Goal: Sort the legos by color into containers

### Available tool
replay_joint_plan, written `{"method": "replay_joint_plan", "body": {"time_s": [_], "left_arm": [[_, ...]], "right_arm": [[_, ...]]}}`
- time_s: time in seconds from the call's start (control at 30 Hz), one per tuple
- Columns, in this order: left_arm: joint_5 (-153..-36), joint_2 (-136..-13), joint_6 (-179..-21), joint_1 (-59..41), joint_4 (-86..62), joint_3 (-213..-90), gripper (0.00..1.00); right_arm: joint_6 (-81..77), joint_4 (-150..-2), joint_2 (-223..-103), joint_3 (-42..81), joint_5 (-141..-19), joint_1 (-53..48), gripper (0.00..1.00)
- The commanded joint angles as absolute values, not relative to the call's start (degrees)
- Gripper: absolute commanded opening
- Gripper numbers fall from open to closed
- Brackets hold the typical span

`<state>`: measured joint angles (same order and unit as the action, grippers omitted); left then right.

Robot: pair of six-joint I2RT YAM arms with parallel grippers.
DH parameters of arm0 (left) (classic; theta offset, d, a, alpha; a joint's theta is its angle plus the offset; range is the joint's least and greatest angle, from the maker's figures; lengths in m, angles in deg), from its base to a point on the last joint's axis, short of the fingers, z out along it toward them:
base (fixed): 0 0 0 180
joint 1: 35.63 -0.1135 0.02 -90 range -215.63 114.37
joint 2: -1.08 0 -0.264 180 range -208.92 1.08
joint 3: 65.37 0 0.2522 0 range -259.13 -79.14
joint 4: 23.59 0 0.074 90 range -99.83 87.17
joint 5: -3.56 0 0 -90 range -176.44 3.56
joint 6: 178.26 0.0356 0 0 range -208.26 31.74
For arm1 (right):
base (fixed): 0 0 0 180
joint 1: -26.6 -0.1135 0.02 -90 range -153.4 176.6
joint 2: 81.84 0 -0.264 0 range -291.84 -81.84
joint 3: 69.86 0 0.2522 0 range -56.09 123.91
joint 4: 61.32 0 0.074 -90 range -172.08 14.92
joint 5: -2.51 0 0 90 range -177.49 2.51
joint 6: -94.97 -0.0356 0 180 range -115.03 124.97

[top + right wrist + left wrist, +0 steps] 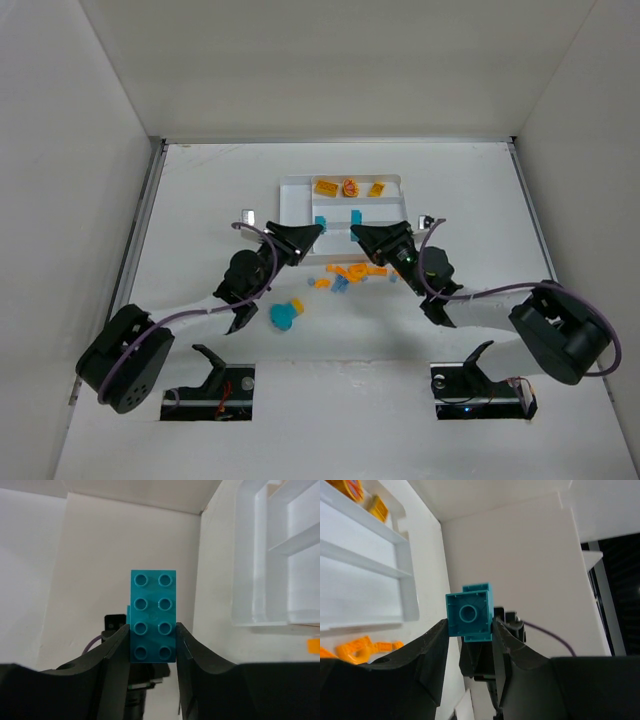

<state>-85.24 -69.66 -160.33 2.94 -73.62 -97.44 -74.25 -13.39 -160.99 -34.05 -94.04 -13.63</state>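
The left hand (469, 626) is clamped on a square teal brick (468, 614); the right hand (152, 629) on a long teal brick (153, 615). Both hover at the near rim of the tray (296, 205), toward the far edge of the desk (200, 190), probably so teal lands in 1 section, apart from the 3 orange legos (326, 187) in the far one. Mid-desk, loose legos (345, 272) wait.

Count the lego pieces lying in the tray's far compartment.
3: a larger yellow-orange brick on the left, a round yellow piece with a red mark in the middle, a smaller yellow-orange brick on the right. None seems hidden.
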Motion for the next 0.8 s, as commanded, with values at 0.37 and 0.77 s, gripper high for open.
{"method": "replay_joint_plan", "body": {"time_s": [0.37, 0.77], "left_arm": [[-89.3, -69.8, -146.6, -3.9, -58.0, -105.3, 0.16], [-89.2, -80.7, -132.8, -1.0, -41.0, -121.9, 0.17]], "right_arm": [[-52.8, -48.2, -162.3, -20.2, -102.4, -6.4, 0.35], [-43.7, -67.6, -178.1, -0.1, -108.2, -3.5, 0.35]]}}
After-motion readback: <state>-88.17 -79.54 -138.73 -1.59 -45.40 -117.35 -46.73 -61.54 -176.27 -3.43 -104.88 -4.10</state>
